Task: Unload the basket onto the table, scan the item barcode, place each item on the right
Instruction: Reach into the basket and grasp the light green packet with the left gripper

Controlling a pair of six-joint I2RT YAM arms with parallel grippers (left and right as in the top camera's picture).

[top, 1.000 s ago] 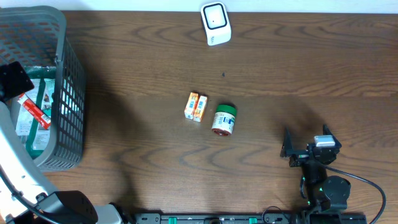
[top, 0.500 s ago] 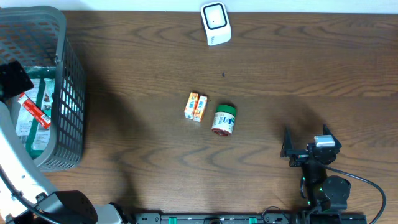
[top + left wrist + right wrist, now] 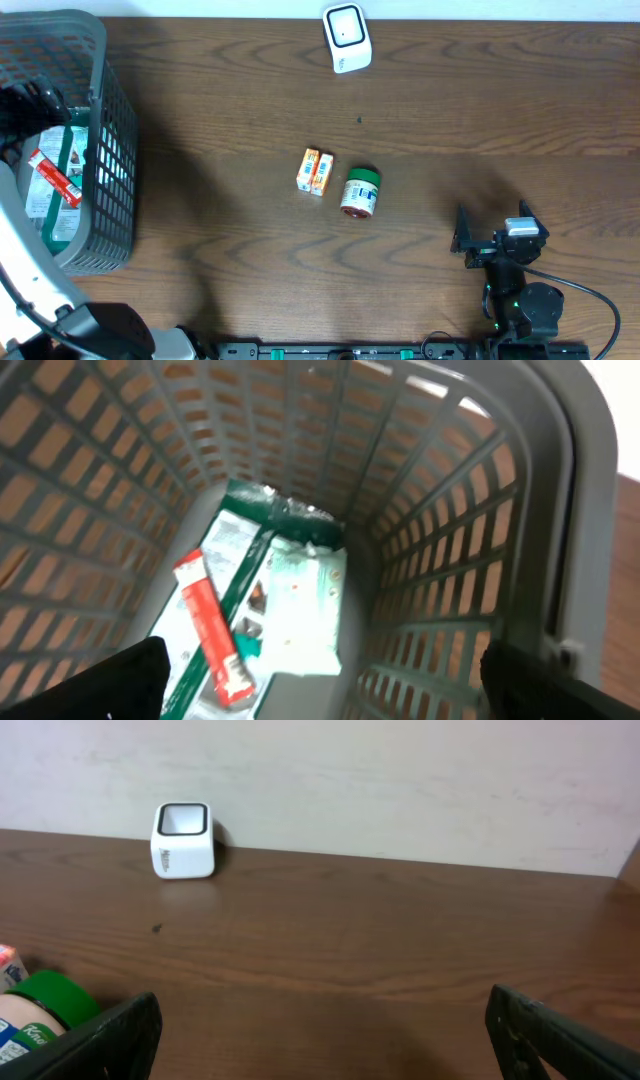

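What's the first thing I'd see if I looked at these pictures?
Probably the big grey basket at the table's left end, with packets lying inside and the left gripper open above them. Next come two small orange boxes beside a green-lidded jar mid-table, and a white scanner at the far edge.

The wooden table [image 3: 480,110] bears a basket [image 3: 112,150], a scanner [image 3: 347,38], two orange cartons [image 3: 315,172] and a jar [image 3: 360,192].
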